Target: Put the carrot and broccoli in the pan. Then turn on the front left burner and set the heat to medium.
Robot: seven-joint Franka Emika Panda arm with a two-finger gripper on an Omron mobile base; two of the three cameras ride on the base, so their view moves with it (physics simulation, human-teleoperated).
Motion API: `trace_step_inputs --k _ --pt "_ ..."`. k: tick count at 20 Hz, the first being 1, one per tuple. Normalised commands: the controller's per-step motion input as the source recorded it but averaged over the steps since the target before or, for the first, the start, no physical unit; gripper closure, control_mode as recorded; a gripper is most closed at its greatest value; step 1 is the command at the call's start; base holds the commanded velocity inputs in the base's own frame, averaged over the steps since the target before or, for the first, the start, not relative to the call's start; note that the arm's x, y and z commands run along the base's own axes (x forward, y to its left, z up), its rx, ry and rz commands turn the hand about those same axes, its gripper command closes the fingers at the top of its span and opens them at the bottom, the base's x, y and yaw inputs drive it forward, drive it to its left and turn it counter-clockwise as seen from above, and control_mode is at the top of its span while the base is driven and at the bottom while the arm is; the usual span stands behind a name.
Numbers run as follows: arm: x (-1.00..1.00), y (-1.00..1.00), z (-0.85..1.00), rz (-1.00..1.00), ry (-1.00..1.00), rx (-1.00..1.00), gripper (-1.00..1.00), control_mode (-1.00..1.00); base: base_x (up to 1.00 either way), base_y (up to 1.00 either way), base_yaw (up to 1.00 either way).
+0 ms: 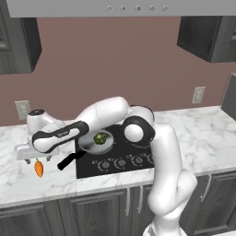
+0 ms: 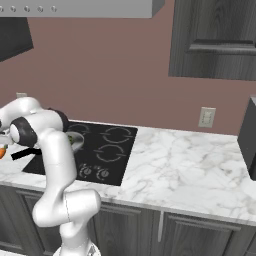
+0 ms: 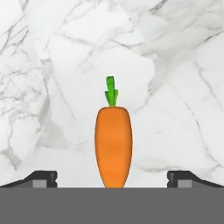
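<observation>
**Lining up over the carrot, fingers spread wide**

I am looking straight down at the small orange tapered carrot with its green stem tip, lying on the white veined marble counter. It is sitting between my two dark fingertips, which are standing far apart at either side and not touching it, so the gripper is released and holding nothing. I am keeping them wide, I judge, so they can drop past the carrot's flanks and close across its narrow width rather than along its length.

From the left base view, the carrot is lying on the counter just left of the black glass cooktop, near the tip of the long black handle of the round silver-grey metal pan. The small dark-green bumpy broccoli floret is already resting inside that pan, so I take half of the loading as done. The arm is reaching out low to the left, with the hand hanging above the carrot.

The cooktop's knobs are sitting along its front edge; the burner step is not yet begun.
</observation>
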Motion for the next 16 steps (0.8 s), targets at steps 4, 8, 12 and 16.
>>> trace_step_inputs --k 4,8,12,16 --pt "0.21 0.36 -0.03 -0.01 0.00 0.00 -1.00 -1.00 0.00 0.00 0.00" --pt "0.08 0.14 0.00 -0.04 0.00 0.00 -1.00 -1.00 0.00 0.00 0.00" --pt "-0.20 -0.05 0.00 -0.08 0.00 0.00 -1.00 -1.00 0.00 0.00 0.00" --pt "-0.24 -0.16 0.00 -0.05 0.00 0.00 -1.00 -1.00 0.00 0.00 0.00"
